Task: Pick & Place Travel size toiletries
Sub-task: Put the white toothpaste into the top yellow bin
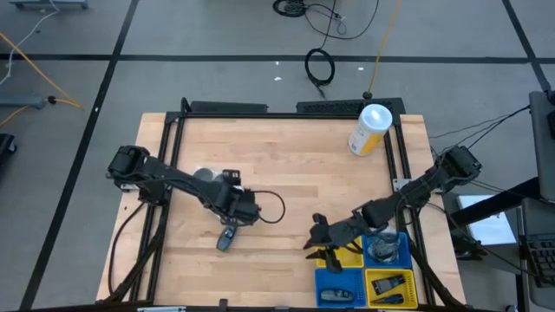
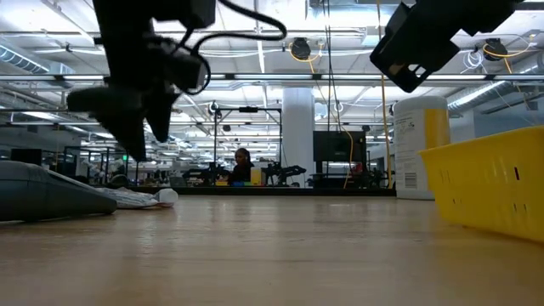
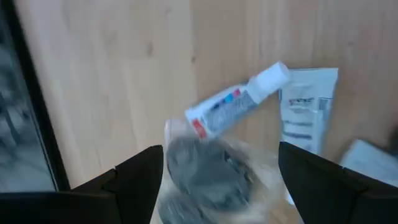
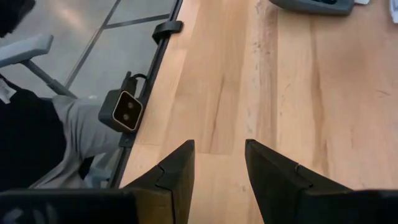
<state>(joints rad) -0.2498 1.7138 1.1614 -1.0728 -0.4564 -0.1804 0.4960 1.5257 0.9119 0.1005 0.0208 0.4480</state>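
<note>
High view shows the left gripper (image 1: 227, 236) low over the desk (image 1: 286, 173), left of the middle, its fingers spread wide with nothing held between them. Left wrist view looks down past those fingers (image 3: 140, 177) onto the toiletries: a small white tube (image 3: 239, 102) lies flat on the wood, its long axis slanted, white cap pointing away from the gripper. Its other end overlaps a greyish round piece in clear wrap (image 3: 205, 171), which sits between the fingers but is blurred. Just beside the tube's cap lies a flat white sachet (image 3: 305, 112), its long axis running roughly away from the gripper.

Farther right, the right gripper (image 1: 314, 238) hangs above bare desk next to the yellow-and-blue bins (image 1: 381, 282), fingers (image 4: 177, 168) partly apart and empty. A white-and-yellow canister (image 1: 370, 128) stands near the desk's far right corner.
</note>
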